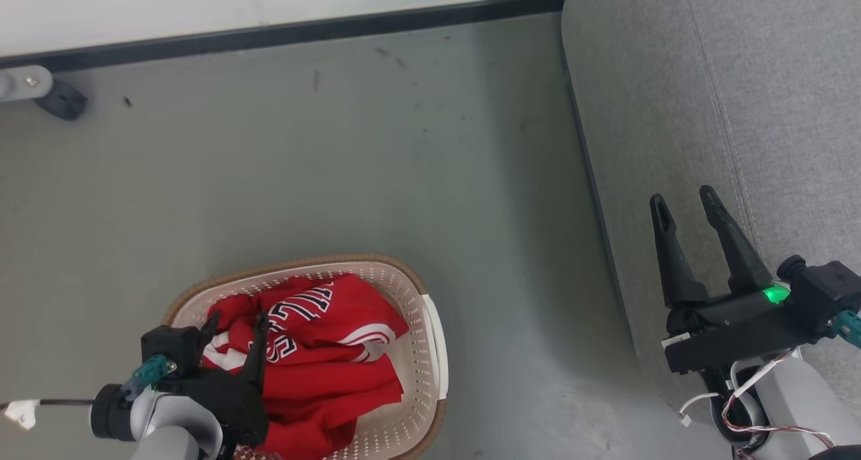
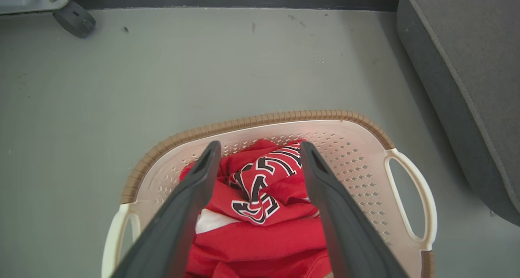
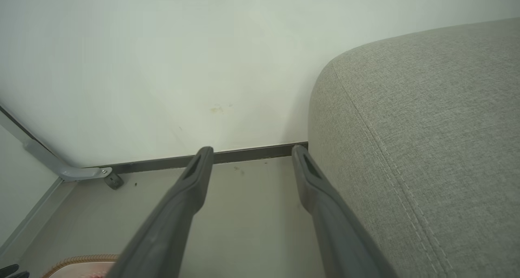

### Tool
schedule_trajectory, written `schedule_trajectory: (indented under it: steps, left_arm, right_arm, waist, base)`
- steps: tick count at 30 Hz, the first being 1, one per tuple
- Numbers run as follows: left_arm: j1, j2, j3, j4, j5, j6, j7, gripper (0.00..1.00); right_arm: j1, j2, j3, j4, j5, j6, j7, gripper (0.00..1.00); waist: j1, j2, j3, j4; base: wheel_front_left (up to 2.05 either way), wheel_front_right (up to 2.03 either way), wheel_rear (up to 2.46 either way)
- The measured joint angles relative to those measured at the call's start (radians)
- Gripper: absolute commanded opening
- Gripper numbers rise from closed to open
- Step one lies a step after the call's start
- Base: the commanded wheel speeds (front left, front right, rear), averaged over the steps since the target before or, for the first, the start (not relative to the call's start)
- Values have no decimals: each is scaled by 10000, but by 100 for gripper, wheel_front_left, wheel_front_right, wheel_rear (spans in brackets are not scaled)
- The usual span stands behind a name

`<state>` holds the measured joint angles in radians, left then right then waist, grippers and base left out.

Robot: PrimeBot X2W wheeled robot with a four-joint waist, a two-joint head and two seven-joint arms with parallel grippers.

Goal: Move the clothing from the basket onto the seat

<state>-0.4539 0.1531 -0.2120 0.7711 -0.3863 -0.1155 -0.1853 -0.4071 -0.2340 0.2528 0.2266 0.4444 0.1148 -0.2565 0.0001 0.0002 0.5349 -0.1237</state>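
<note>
Left gripper (image 2: 260,147), fingers spread and empty, hung just above the clothing (image 2: 260,196), which lay bunched in the basket (image 2: 284,117) on the floor (image 1: 336,177); whether the fingertips touched cloth could not be told. Right gripper (image 1: 684,198), likewise spread and holding nothing, stood over the near edge of the seat (image 1: 740,77), well apart from the basket. Likely hazards: a shallow pinch on one loose fold could slip during the lift; tangled garments could rise together and shed one onto the bare floor between basket and seat; a finger driven too deep could catch the perforated wall and drag or tip the probably light basket.
</note>
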Motion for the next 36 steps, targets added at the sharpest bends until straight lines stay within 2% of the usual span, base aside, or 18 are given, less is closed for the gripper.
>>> schedule_trajectory:
  steps: [25, 36]
  left_arm:
    - [-1847, 556, -535, 2324, 96, -90, 1133, 100]
    - [-2776, 499, -838, 3137, 184, -92, 1588, 100]
  right_arm:
    - [-792, 364, 215, -397, -140, 86, -2, 100]
    - [-1044, 422, 221, -441, -140, 88, -4, 100]
  waist:
    - [0, 0, 2167, -728]
    - [0, 0, 2878, -944]
  base:
    - [0, 0, 0]
    - [0, 0, 0]
